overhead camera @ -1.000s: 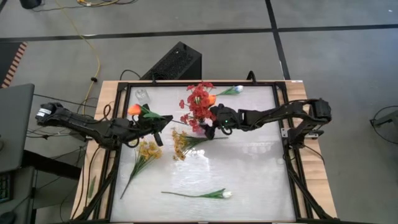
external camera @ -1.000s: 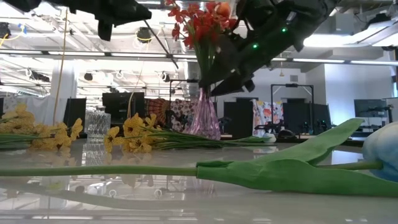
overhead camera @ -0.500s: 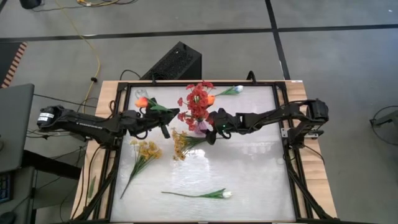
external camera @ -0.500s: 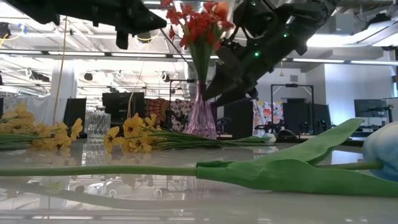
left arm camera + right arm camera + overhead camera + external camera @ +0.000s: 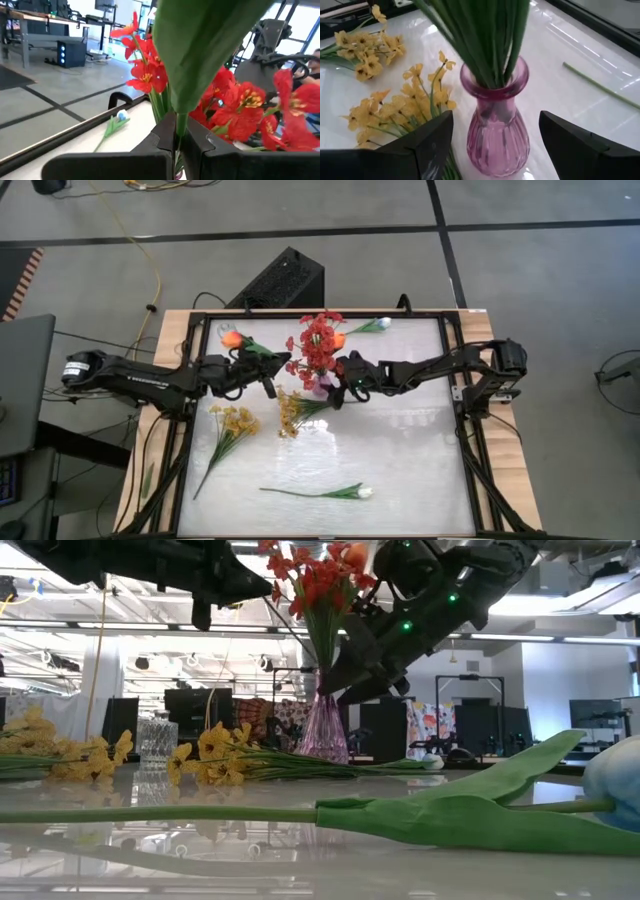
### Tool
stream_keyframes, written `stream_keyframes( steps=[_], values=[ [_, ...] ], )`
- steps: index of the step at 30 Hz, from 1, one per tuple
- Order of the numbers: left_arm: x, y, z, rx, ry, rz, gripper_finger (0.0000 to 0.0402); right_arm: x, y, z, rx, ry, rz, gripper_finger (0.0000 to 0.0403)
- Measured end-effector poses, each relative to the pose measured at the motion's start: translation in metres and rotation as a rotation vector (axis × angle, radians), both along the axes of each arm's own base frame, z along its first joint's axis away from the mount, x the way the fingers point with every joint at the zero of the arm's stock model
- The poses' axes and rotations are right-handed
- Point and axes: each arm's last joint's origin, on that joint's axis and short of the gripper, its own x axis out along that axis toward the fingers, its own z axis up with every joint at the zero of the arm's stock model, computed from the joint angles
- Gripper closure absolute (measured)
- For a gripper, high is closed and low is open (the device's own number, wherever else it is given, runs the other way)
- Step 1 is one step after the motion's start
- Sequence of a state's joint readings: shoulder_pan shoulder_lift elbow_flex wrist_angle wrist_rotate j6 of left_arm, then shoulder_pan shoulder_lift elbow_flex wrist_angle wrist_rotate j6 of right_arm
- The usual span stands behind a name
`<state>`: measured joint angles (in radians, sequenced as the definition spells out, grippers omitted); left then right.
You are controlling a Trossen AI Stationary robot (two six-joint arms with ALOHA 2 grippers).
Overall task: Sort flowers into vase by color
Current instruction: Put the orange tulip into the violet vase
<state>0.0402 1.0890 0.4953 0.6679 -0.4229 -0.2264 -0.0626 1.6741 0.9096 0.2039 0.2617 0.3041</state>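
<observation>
A pink glass vase (image 5: 322, 386) stands mid-table with red flowers (image 5: 318, 343) and one orange bloom (image 5: 339, 339) in it. Just left of them my left gripper (image 5: 267, 383) is shut on an orange flower (image 5: 232, 340) with a broad green leaf (image 5: 210, 45). My right gripper (image 5: 495, 119) is open; its fingers stand on either side of the vase (image 5: 493, 135), with a gap on both sides. Two yellow sprays (image 5: 236, 423) (image 5: 293, 409) lie flat on the table. One white flower (image 5: 345, 492) lies near the front edge, another (image 5: 373, 326) at the far edge. My left gripper pinches the orange flower's green stem (image 5: 178, 131) between its two fingers, just below the leaf. The fingers point level toward the red flowers and lie across the stem. The flower is lifted clear of the table, its bloom (image 5: 232, 340) toward the far left.
A small clear glass vase (image 5: 228, 332) stands at the table's far left corner. A black frame (image 5: 455, 380) rims the table. A dark box (image 5: 280, 280) sits on the floor beyond the far edge. Bare tabletop lies at the right and near the front.
My left gripper has carried the orange flower toward the far edge and rightward, closer to the red flowers and the pink vase, staying shut on the stem. The flower has stayed clear of the table.
</observation>
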Motion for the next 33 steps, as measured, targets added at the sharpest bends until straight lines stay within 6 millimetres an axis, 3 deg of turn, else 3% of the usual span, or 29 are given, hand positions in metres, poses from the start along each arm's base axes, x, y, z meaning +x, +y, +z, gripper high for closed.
stream_keyframes(
  steps=[23,33],
  values=[
    [0.006,0.000,-0.006,0.010,0.012,-0.006,0.0401,0.002,-0.005,0.005,-0.026,-0.051,-0.020,0.0082],
    [0.006,0.000,-0.008,0.009,0.030,-0.008,0.0401,0.017,-0.002,-0.024,-0.034,-0.049,-0.017,0.0112]
  ],
)
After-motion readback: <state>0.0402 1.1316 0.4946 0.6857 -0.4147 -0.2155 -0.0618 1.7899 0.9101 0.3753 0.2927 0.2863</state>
